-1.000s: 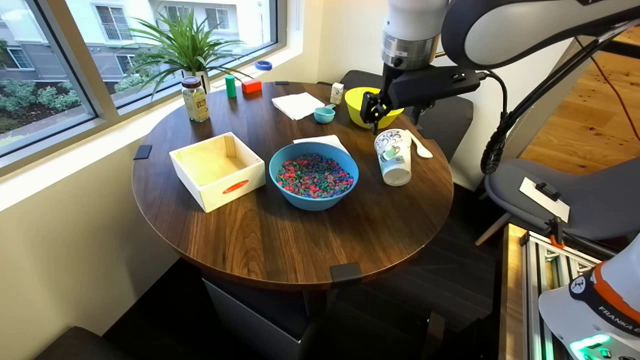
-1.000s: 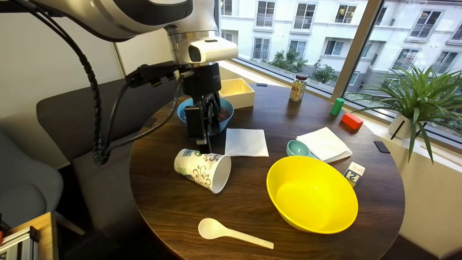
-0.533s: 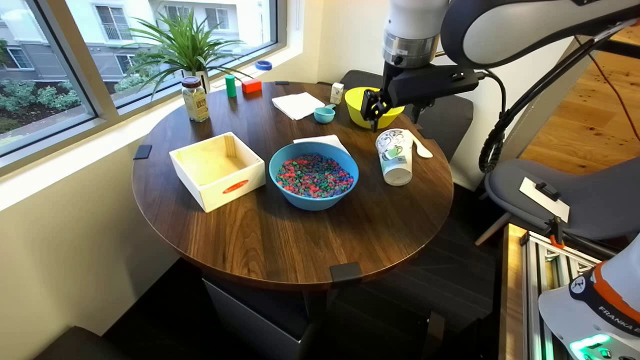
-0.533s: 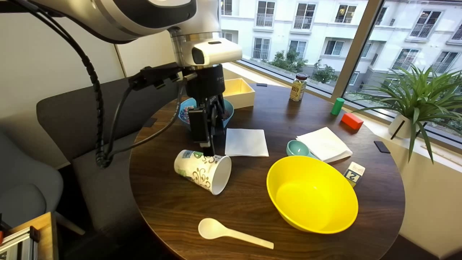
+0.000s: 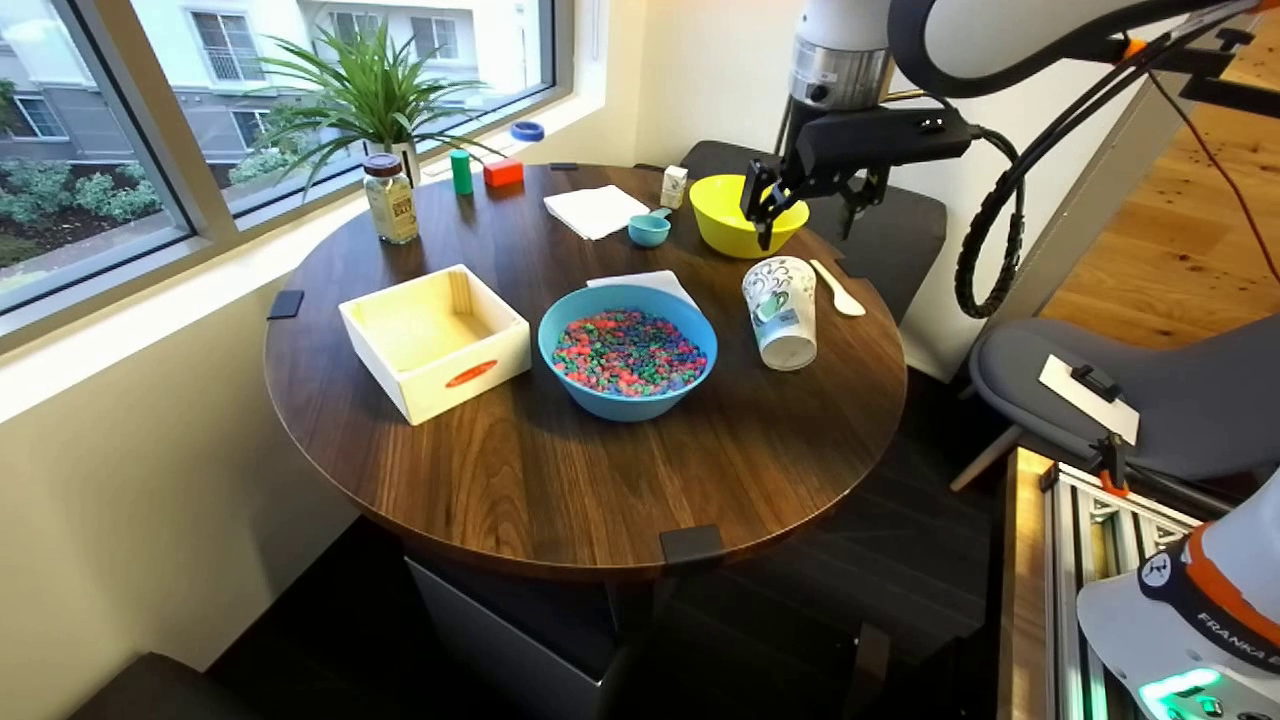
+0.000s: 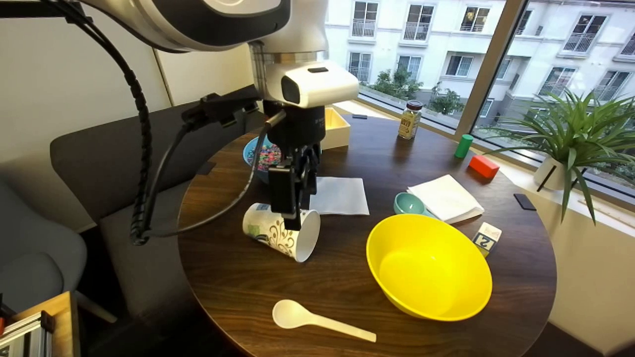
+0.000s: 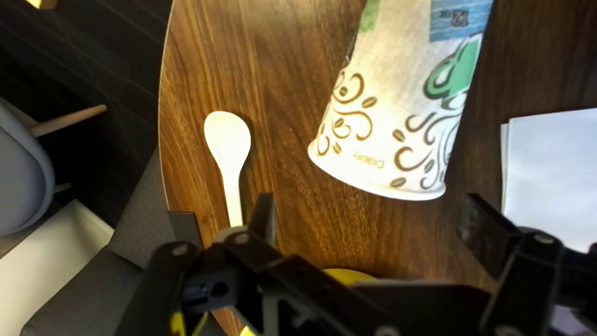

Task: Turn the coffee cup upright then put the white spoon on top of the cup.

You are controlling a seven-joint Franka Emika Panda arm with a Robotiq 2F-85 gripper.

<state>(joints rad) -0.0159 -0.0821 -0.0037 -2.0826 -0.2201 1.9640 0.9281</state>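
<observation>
The coffee cup (image 5: 783,318) lies on its side, white with brown swirls and a green print. In an exterior view its mouth faces toward the yellow bowl, and a black finger overlaps the cup (image 6: 275,233). My gripper (image 7: 368,212) is open above the table with nothing between its fingers. Past the fingertips in the wrist view, the rim of the cup (image 7: 396,107) falls within the width of the gap. The white spoon (image 6: 317,317) rests flat on the table, apart from the cup; part of its handle (image 7: 233,200) is hidden by my left-hand finger in the wrist view.
A yellow bowl (image 6: 429,277) stands near the cup. A blue bowl (image 5: 628,400) of coloured bits, a wooden box (image 5: 440,375), white napkins (image 6: 340,196), a teal measuring cup (image 5: 649,231) and a lettered block (image 6: 487,238) share the round table. The table edge (image 7: 161,116) runs close to the spoon.
The gripper has turned and shifted right in both exterior views, so both fingers now show apart. The cup has rolled slightly. The spoon has not moved.
</observation>
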